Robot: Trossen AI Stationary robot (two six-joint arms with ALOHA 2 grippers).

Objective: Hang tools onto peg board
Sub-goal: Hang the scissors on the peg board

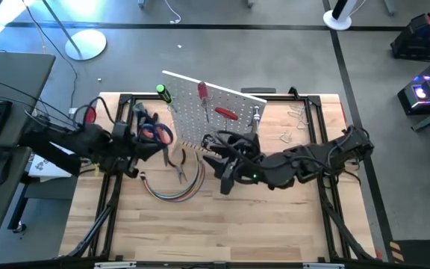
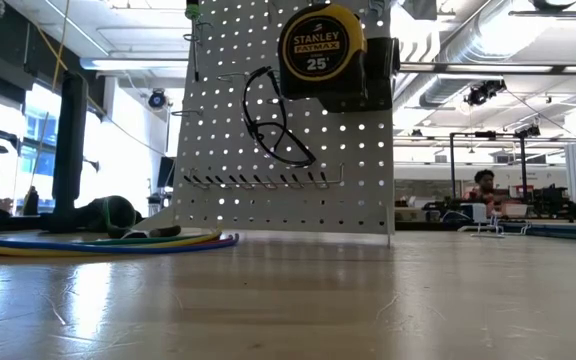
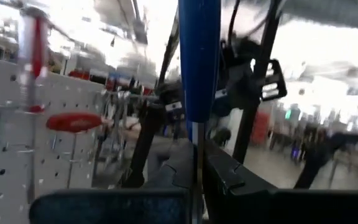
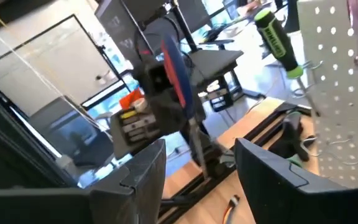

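A white peg board (image 1: 219, 112) stands tilted at the far middle of the wooden worktop (image 1: 222, 224), carrying red and green screwdrivers and a yellow tape measure (image 2: 321, 42). The left fingers (image 1: 142, 134), left of the board, are clamped on a blue-handled tool (image 3: 199, 59). The right fingers (image 1: 219, 149) hang open near the board's front.

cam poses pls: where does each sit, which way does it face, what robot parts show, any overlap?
High: overhead, facing down; both arms, peg board.
Low: table height, facing the board's front with tape measure; no arms.
Left wrist: past shut left claw on blue-handled tool.
Right wrist: past open right claw toward left arm.
Shared: both wrists see that tool.
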